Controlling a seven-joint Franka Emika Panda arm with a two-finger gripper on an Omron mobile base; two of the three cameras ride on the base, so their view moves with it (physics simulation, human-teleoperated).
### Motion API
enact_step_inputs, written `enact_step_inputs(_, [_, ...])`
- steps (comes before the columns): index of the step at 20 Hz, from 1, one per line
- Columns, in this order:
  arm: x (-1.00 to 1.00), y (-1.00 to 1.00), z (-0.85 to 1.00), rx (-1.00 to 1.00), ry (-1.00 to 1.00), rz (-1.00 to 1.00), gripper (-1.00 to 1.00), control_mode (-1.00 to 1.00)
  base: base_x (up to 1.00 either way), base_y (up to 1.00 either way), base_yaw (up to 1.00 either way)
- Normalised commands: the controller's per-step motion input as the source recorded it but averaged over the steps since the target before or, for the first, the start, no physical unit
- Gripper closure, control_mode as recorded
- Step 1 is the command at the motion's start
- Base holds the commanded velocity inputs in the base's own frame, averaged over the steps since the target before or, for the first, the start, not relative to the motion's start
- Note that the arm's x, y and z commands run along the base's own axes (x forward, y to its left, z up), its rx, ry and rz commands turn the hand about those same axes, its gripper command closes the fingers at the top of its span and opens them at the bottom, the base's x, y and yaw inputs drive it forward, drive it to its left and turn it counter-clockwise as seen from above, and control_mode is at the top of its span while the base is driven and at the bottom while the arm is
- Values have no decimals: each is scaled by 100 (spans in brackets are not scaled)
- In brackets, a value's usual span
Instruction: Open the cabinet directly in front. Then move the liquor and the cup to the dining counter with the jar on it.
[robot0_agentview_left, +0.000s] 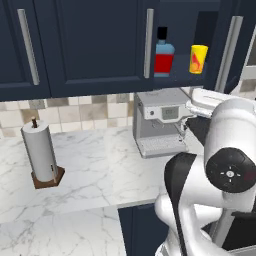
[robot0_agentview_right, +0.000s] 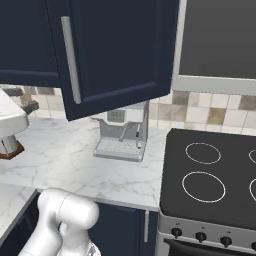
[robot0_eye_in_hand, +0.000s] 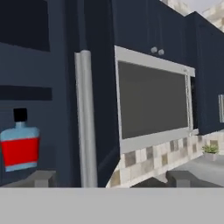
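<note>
Left to right: paper towel roll on the marble worktop, coffee machine behind, cabinet with right door swung out (handle close to the camera), liquor and cup on its shelf, apart. Gripper fingers spread wide, holding nothing.

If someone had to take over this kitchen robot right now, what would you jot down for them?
Gripper: open, holding nothing, its tips clear of the open door's silver handle.
Cabinet: right door swung open, left door shut.
Liquor and cup: standing side by side, apart, on the shelf inside, above the coffee machine.
Done: cabinet opened.
Left: carry both to the dining counter with the jar.
</note>
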Motion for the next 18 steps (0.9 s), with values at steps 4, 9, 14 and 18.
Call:
enact_step_inputs(4, [16,95,-8,-14,9,1,-100,-100,0,0,0])
enact_step_inputs(9, [93,35,0,-3,0,-8,-100,-100,0,0,0])
enact_step_inputs(14, [100,12,0,0,1,-13,-100,-100,0,0,0])
enact_step_inputs(18, [83,-12,0,0,4,-34,-100,-100,0,0,0])
